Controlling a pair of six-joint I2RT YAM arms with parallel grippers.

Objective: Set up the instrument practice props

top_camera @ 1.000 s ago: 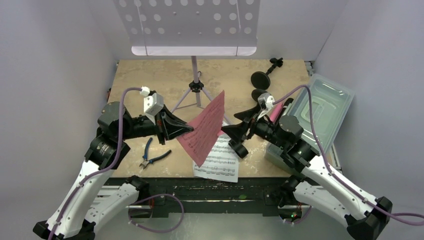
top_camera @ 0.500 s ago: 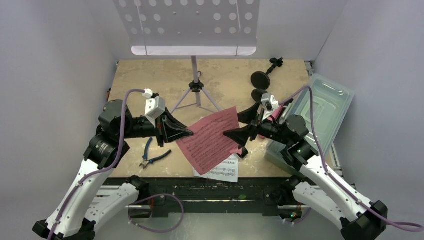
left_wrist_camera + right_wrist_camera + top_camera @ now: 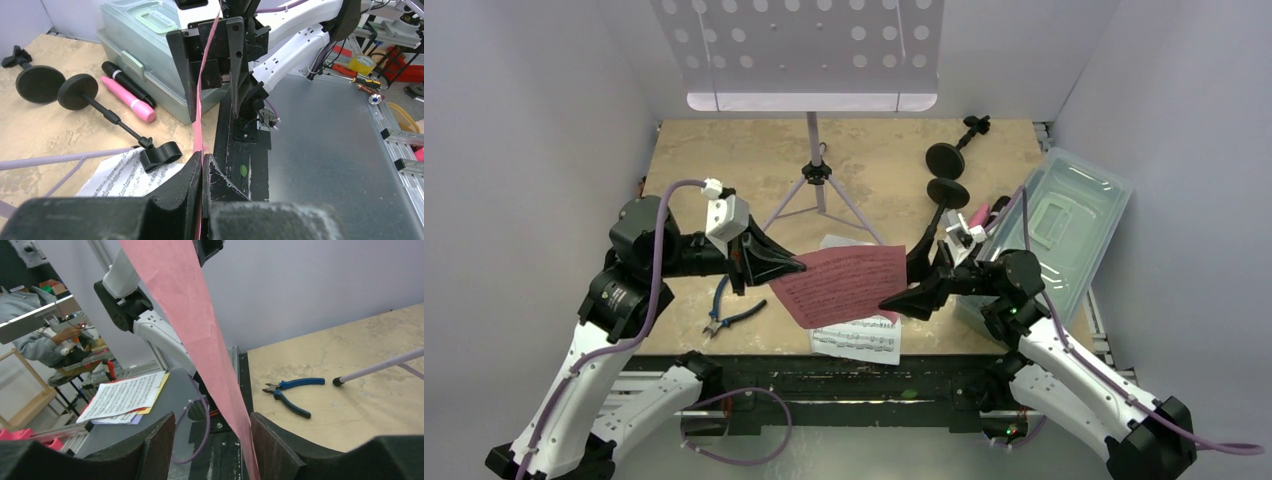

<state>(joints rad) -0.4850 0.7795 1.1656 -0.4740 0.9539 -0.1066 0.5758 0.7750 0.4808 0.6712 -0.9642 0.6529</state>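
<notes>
Pinches the pink sheet-music page [image 3: 844,283] by its left edge between pressed-together left fingers [image 3: 182,187]; straddles its right edge with spread right fingers [image 3: 272,445]. Holds it over the white page [image 3: 859,340] at the near edge of the worktop [image 3: 724,165]. Bends both arms inward, tips facing. Shows bare surface toward the tripod legs [image 3: 786,207].

A beige, marble-patterned tabletop [image 3: 724,160] carries everything. At its far middle stand the slim lavender tripod legs of the music stand [image 3: 816,190]. Blue-handled pliers [image 3: 729,312] lie near the left front. A white sheet-music page [image 3: 859,340] lies at the front edge. Two black round-based poles [image 3: 947,192] lie on their sides toward the far right. A pink microphone [image 3: 129,98] and a black microphone [image 3: 127,82] lie side by side against a clear plastic tub [image 3: 1064,215] at the right edge.
</notes>
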